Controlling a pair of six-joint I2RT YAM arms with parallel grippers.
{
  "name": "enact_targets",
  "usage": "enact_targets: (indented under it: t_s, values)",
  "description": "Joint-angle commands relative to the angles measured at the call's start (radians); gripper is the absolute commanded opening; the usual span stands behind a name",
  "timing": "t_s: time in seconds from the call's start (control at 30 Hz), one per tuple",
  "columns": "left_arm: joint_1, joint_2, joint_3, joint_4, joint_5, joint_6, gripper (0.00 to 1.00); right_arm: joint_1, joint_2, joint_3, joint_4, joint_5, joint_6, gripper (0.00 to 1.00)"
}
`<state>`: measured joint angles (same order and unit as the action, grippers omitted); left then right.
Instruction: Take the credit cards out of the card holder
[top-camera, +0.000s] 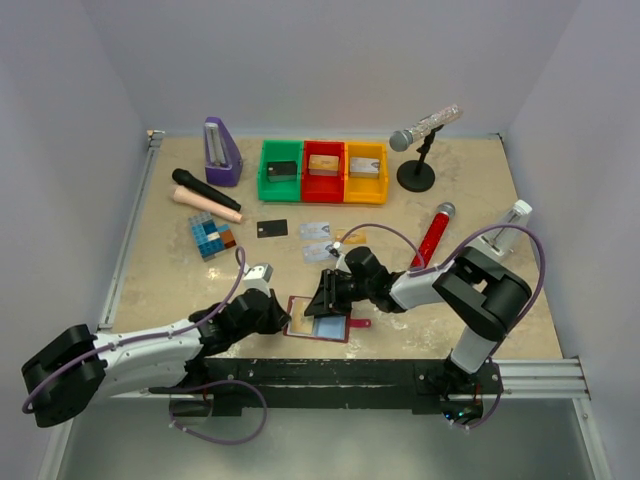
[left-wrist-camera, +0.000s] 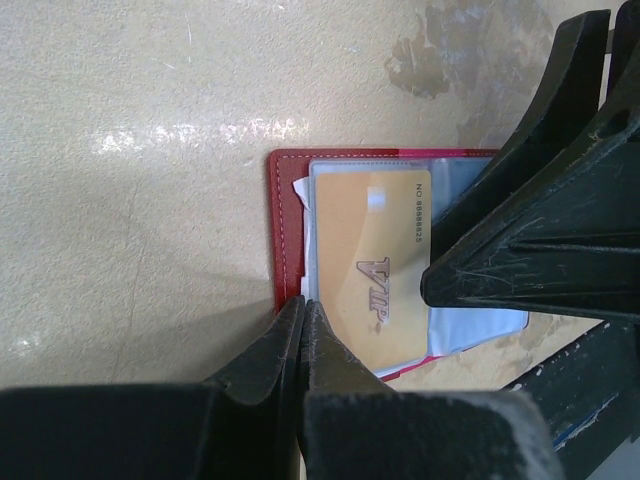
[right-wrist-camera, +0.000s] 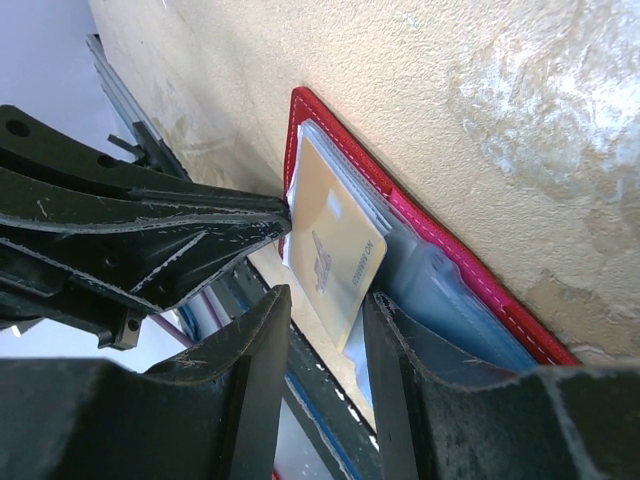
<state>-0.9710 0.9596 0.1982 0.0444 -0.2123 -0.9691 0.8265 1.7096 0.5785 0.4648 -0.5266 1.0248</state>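
Observation:
The dark-red card holder (top-camera: 340, 331) lies open on the table near the front edge. The gold-orange credit card (left-wrist-camera: 370, 270) sticks partly out of its clear pocket, also in the right wrist view (right-wrist-camera: 335, 250). My left gripper (left-wrist-camera: 305, 302) is shut, its tips pressing on the holder's left edge (left-wrist-camera: 285, 220). My right gripper (right-wrist-camera: 325, 300) is open, its fingers either side of the gold card's free corner. A black card (top-camera: 272, 228) and two silvery cards (top-camera: 315, 230) (top-camera: 317, 251) lie flat on the table behind the holder.
Green (top-camera: 281, 171), red (top-camera: 323, 172) and yellow (top-camera: 365, 172) bins with cards stand at the back. A purple metronome (top-camera: 221, 152), a black microphone (top-camera: 205, 189), a stand microphone (top-camera: 418, 150), a red microphone (top-camera: 433, 235) and blue tiles (top-camera: 211, 236) lie around.

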Motion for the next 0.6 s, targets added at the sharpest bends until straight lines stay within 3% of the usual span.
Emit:
enact_targets:
  t_s: [0.0, 0.57]
  values:
    - [-0.003, 0.016, -0.014, 0.025, 0.013, -0.003, 0.0, 0.006, 0.002, 0.026, 0.069, -0.029, 0.027, 0.4]
    - [-0.024, -0.027, -0.059, 0.029, 0.005, -0.04, 0.0, 0.006, 0.093, 0.021, 0.242, -0.07, 0.144, 0.41]
